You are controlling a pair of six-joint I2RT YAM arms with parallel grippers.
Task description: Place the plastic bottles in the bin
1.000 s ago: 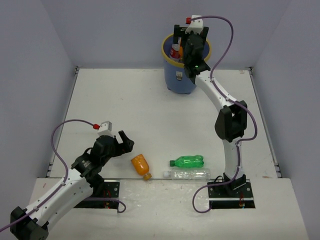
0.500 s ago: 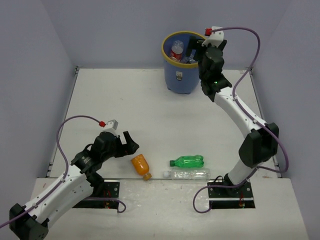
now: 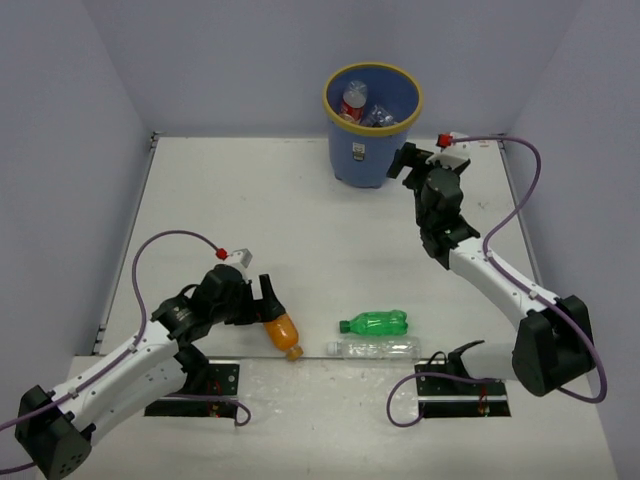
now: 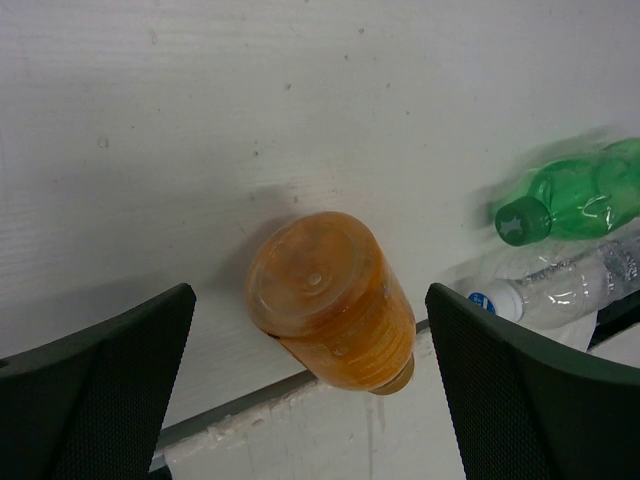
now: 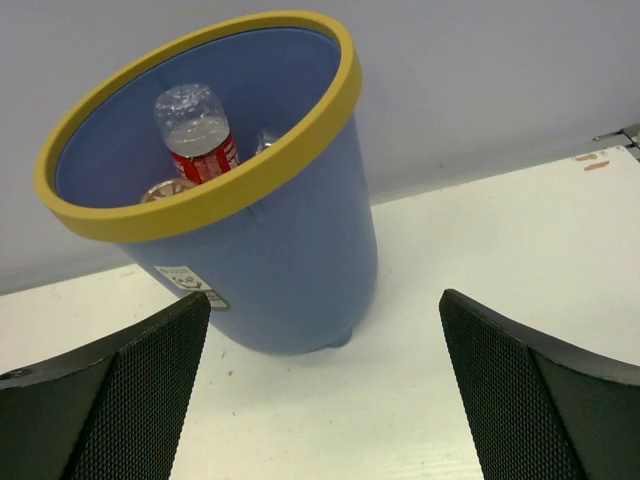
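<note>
Left fingers mesh-textured, spread, orange bottle glossy

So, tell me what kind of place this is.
Probably a robotics lab test cell, not a home or kitchen: a bare white table boxed in by blank pale walls, with a cabled left arm and right arm bolted at its near edge.
</note>
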